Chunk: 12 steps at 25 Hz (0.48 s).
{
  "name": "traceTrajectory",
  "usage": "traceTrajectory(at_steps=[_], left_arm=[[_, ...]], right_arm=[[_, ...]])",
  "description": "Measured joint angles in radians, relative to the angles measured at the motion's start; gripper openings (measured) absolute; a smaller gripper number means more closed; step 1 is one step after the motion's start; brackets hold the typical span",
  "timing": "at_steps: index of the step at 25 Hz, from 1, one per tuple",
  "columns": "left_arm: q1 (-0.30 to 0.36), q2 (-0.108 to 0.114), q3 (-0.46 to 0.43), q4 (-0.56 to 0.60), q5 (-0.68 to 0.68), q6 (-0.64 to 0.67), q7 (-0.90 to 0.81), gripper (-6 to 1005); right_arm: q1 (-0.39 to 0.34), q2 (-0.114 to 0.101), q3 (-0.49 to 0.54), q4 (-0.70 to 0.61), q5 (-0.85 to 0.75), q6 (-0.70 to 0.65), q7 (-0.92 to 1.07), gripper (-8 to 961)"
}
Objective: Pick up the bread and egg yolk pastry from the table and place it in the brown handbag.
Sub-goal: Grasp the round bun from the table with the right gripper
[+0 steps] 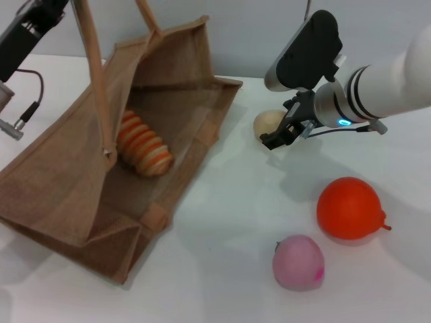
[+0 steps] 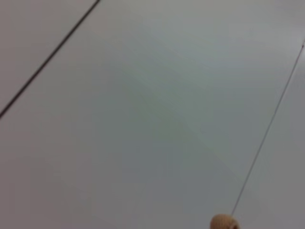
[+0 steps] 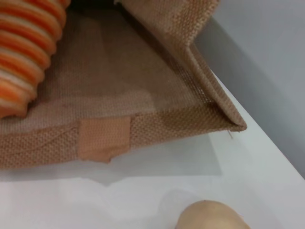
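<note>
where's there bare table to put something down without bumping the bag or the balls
Bare table runs between the brown handbag and the pink ball. Crowded near the egg yolk pastry, where the right gripper hovers, and around the orange ball.

Your head camera is looking down over the white table; your right wrist camera is looking at the tan woven jute handbag, which both share; left wrist is facing blank wall.
</note>
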Motion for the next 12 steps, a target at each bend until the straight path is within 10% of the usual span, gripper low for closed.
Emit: traceTrajectory(at_steps=[12], left_arm=[[-0.042,0.000,0.000,-0.012,0.037,0.002,0.000,129]], right_arm=[[0.023,0.002,0.002,0.047,0.000,0.016,0.004,849]])
